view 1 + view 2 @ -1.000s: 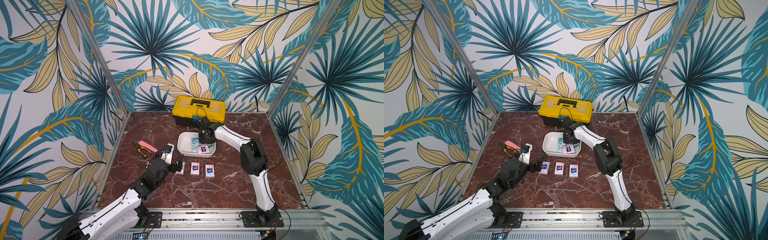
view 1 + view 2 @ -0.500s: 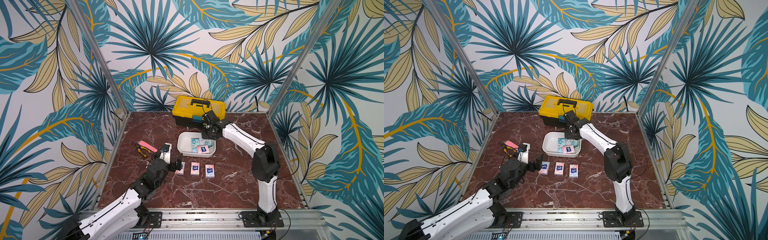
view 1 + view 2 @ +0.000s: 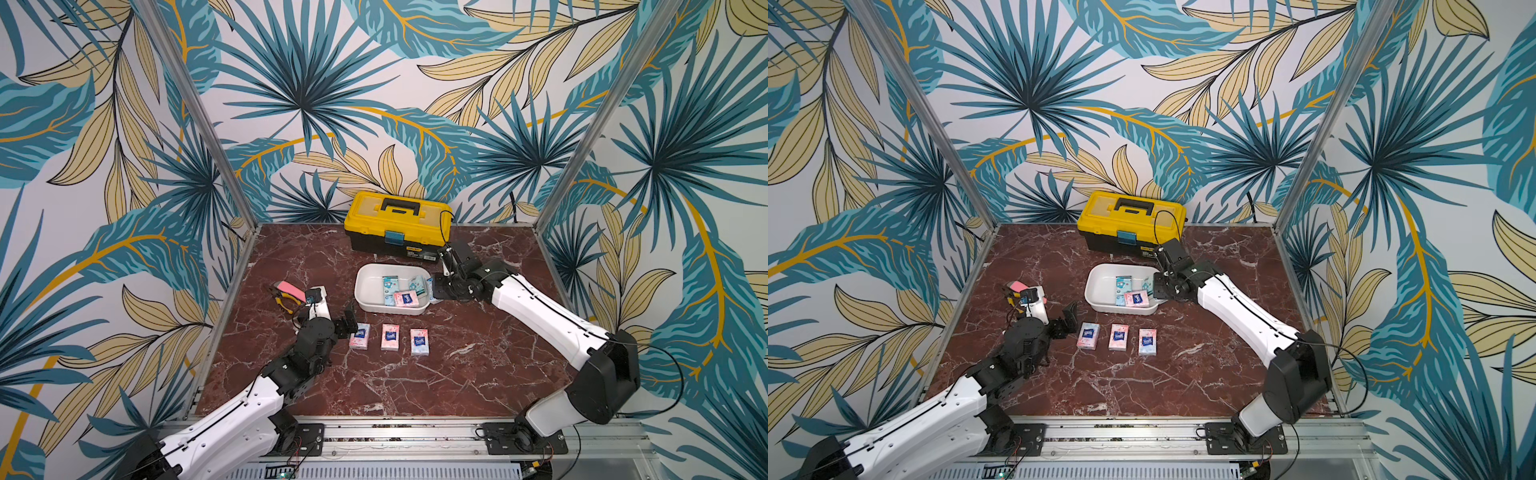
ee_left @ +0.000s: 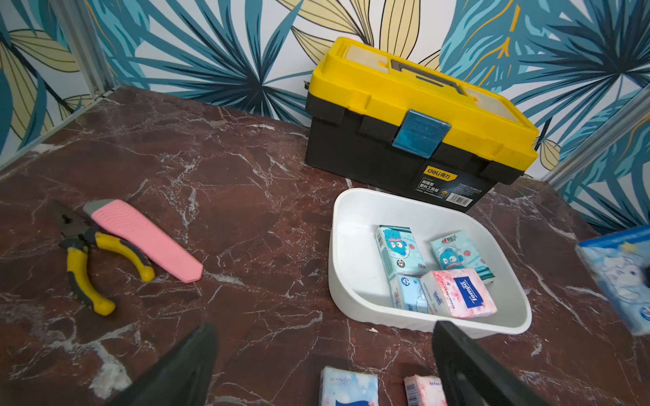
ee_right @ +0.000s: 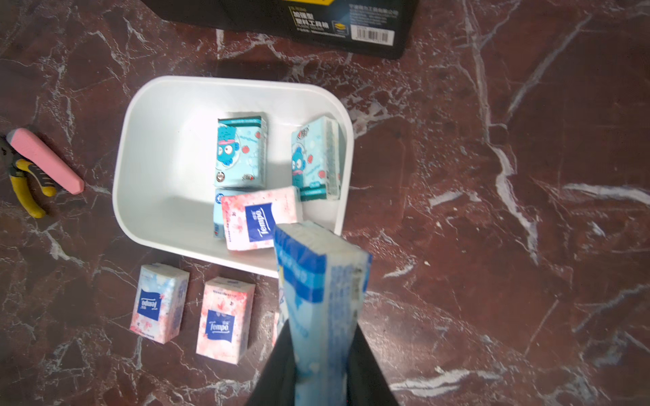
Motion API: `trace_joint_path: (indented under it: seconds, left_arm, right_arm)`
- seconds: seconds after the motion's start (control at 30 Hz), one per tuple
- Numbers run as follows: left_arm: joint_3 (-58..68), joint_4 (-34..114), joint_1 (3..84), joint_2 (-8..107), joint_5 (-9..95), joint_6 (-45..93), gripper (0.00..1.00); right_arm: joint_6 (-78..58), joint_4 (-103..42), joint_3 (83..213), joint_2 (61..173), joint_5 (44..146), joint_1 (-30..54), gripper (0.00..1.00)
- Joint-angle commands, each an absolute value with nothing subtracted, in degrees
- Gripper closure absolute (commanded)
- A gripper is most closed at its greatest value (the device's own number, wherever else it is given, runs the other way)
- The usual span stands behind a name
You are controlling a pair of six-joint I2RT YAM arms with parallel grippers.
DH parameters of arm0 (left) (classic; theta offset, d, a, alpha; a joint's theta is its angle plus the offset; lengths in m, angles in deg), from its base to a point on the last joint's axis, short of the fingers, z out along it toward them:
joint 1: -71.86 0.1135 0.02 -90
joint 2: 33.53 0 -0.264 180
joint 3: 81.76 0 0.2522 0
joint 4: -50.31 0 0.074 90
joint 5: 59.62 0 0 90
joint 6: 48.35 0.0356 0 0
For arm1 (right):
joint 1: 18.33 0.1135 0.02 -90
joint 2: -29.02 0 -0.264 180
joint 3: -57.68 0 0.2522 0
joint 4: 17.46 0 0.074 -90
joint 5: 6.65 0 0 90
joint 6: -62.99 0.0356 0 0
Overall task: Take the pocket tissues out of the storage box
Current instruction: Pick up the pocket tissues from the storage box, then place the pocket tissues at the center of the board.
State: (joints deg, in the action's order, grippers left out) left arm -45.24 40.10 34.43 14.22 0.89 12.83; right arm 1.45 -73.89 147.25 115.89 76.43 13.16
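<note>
Swung back from above the white box (image 3: 360, 286), the right gripper (image 3: 435, 289) now hangs just right of its rim, clenched on a light blue tissue packet (image 5: 323, 288), so four packets (image 5: 241, 151) remain inside and a row of three (image 3: 390, 336) lies nearer, beside the left gripper (image 3: 351, 322), whose jaws gape empty.

bright, even room light, soft shadows on the marble tabletop (image 3: 395, 386); wrist views blur and bend at edges.
</note>
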Motion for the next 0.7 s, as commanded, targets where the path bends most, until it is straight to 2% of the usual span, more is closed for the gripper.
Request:
trace_joint_path:
  seconds: [0.0, 0.3, 0.67]
  left_arm:
    - [-41.32, 38.09, 34.87, 15.66, -0.08, 10.98, 0.00]
    - [-39.01, 38.20, 35.06, 19.41, 1.54, 9.86, 0.00]
    - [-37.30, 36.99, 35.15, 21.79, 3.53, 10.84, 0.00]
  right_arm:
    - [3.07, -75.58, 141.36, 111.45, 75.16, 13.22, 0.76]
    - [5.41, -74.08, 128.49, 104.93, 74.36, 13.18, 0.76]
    - [7.07, -60.94, 114.67, 103.65, 80.15, 13.21, 0.76]
